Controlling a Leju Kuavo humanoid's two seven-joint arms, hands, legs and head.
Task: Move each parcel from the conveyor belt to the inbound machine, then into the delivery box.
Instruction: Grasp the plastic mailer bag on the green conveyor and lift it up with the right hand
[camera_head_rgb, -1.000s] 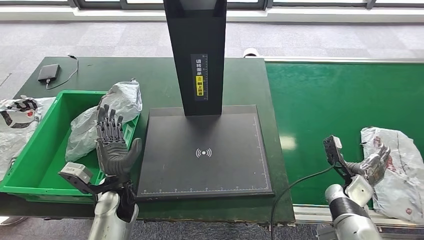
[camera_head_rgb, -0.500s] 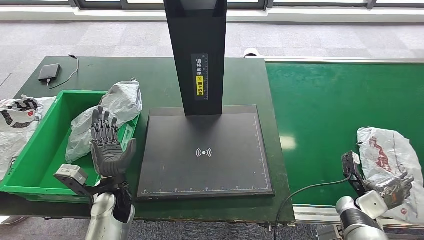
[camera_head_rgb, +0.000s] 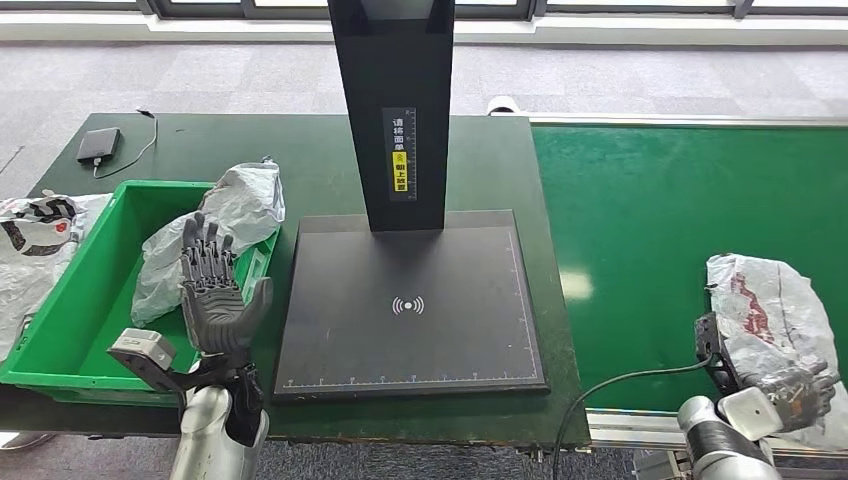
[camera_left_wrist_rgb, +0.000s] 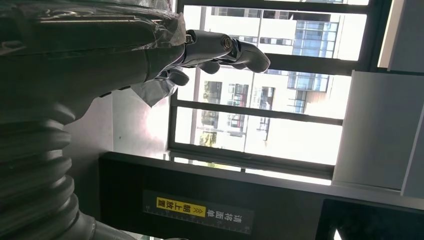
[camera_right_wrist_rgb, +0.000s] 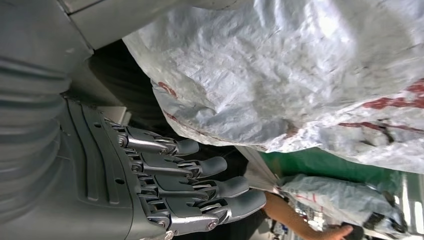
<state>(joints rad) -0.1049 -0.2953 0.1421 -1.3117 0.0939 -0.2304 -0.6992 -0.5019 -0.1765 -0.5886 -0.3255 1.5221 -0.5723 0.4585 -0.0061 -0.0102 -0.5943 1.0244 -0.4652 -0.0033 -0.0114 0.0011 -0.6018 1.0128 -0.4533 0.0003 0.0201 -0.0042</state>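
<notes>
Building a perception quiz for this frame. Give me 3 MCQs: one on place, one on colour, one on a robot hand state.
1. Where is the parcel near the right robot hand?
A. on the conveyor belt
B. on the black scanner plate
C. in the bin

2. What colour is the bin?
A. blue
B. green
C. grey

3. How is the left robot hand?
A. gripping a parcel
B. fist closed
C. open, fingers spread, holding nothing

Key: 1 A, the parcel lies on the conveyor belt by the right robot hand. 2 B, the bin is green. 3 C, the left robot hand is raised with fingers apart, empty.
</notes>
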